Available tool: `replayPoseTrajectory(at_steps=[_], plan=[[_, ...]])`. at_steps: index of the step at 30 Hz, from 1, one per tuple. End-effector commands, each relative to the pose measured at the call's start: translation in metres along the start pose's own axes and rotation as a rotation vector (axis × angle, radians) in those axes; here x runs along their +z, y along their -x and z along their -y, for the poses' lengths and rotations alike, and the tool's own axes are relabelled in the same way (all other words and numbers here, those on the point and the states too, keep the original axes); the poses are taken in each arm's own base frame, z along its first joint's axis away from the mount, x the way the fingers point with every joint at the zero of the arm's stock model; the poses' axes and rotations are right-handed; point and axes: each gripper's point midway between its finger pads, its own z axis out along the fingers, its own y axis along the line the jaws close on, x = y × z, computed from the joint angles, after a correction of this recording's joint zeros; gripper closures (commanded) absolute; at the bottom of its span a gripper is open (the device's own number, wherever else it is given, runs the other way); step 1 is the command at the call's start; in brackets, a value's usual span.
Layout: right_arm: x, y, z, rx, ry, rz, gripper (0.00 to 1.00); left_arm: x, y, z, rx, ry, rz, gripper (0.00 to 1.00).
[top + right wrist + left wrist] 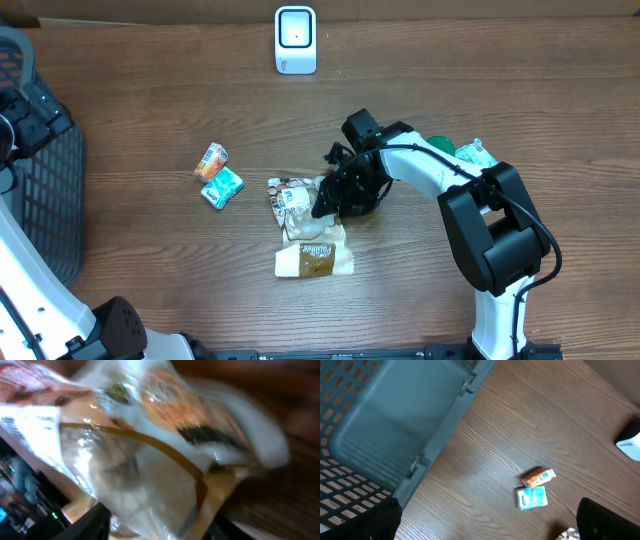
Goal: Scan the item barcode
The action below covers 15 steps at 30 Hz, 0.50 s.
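Overhead view, edges first: the left side of the tabletop is taken up by a dark grey basket, and a white scanner is parked near the far edge, middle-ish. Bare wood grain is seen all around the scanner and across the far right, so that's where most of the open room is found. The middle is more crowded. A clear bag is laid well apart from the scanner, with a tan patch at its near end. An orange packet and a teal packet are set just beside each other between the basket and the bag. A teal-and-white packet is half hidden behind the right arm.

Materials: the basket is plastic lattice with slotted walls. The bag is shiny crinkled film with a white printed label and a gold band across it. The small packets are glossy and pillow-shaped.

The right claw is set on the bag's right side. In the right wrist view the film is seen bulging between the dark fingers, which are partway apart. Whether it's actually clamped can't be told, since the shot is too blurred. The left claw is spread wide beside the basket, with nothing held.
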Motion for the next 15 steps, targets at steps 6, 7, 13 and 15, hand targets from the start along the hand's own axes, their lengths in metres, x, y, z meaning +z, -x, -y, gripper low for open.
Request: replayPoseTrajectory(at_steps=[6, 7, 13, 15], plan=[[0.002, 0.012, -0.015, 0.023, 0.065, 0.042, 0.6, -0.002, 0.003, 0.0, 0.019, -0.004, 0.01, 0.01], [0.0, 0.015, -0.016, 0.005, 0.067, 0.05, 0.61, -0.002, 0.003, 0.0, 0.019, -0.004, 0.01, 0.0], [-0.023, 0.031, -0.024, -0.073, -0.001, 0.101, 0.82, -0.002, 0.003, 0.0, 0.019, -0.004, 0.01, 0.01], [-0.031, 0.037, -0.028, -0.097, -0.021, 0.119, 0.84, -0.002, 0.003, 0.0, 0.019, -0.004, 0.01, 0.01]])
